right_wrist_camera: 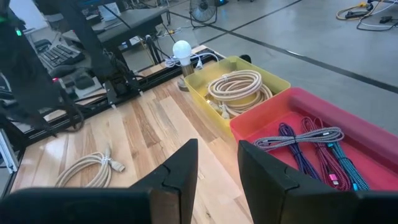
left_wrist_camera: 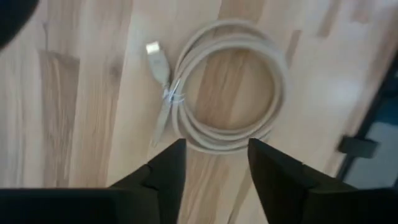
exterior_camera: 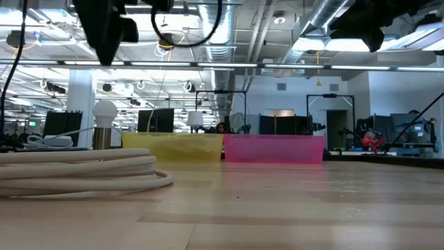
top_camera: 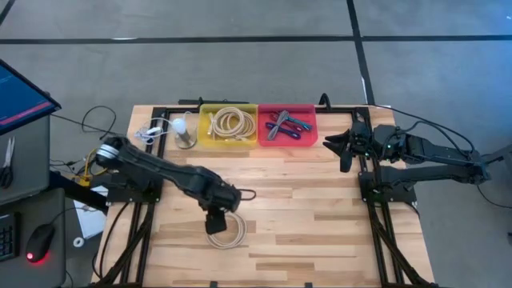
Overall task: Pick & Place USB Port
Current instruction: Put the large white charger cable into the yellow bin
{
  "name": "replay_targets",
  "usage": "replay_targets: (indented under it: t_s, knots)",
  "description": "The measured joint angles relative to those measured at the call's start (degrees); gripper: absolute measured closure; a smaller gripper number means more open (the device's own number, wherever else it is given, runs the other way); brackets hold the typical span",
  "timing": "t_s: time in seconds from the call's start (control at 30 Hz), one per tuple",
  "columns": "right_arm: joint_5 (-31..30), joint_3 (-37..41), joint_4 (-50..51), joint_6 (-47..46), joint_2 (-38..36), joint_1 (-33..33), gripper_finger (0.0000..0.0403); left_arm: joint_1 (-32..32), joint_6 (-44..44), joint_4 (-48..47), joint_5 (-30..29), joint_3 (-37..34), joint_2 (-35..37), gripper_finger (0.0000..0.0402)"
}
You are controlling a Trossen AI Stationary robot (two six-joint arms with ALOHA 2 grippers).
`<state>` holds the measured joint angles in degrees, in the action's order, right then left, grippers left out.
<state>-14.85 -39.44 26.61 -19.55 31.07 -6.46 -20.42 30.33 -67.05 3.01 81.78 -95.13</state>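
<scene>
A coiled beige USB cable (top_camera: 227, 233) lies flat on the wooden table near its front edge; the left wrist view shows its coil (left_wrist_camera: 231, 87) and its plug end (left_wrist_camera: 157, 57). My left gripper (top_camera: 216, 220) hovers above the coil, open and empty, fingers pointing down (left_wrist_camera: 212, 163). The coil also shows in the low view (exterior_camera: 80, 172) and the right wrist view (right_wrist_camera: 90, 168). My right gripper (top_camera: 344, 144) waits open at the table's far right (right_wrist_camera: 217, 168).
A yellow bin (top_camera: 228, 126) with coiled beige cables and a pink bin (top_camera: 286, 126) with purple and teal cables stand at the table's far edge. A white bulb lamp (top_camera: 184, 130) and white cord lie left of them. A monitor (top_camera: 20, 96) sits off the table's left.
</scene>
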Motion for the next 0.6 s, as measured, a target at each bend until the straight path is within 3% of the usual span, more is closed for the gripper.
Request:
replay_targets:
  t_s: [0.17, 0.33, 0.47, 0.6]
  knots:
    - [0.00, 0.00, 0.22, 0.00, 0.00, 0.00, 0.0296, -0.24, -0.13, 0.01, -0.21, -0.02, -4.47, 0.0199]
    - [0.00, 0.00, 0.52, 0.00, 0.00, 0.00, 0.0296, -0.12, -2.69, 0.70, -6.10, -0.02, -7.17, 0.0180]
    - [0.00, 0.00, 0.52, 0.00, 0.00, 0.00, 0.0296, 0.85, -3.05, 3.13, -7.70, -0.49, -8.82, 0.0180]
    - [0.00, 0.00, 0.49, 0.00, -0.01, 0.00, 0.0296, 1.14, -3.04, 11.47, -7.72, -5.70, -8.89, 0.0196]
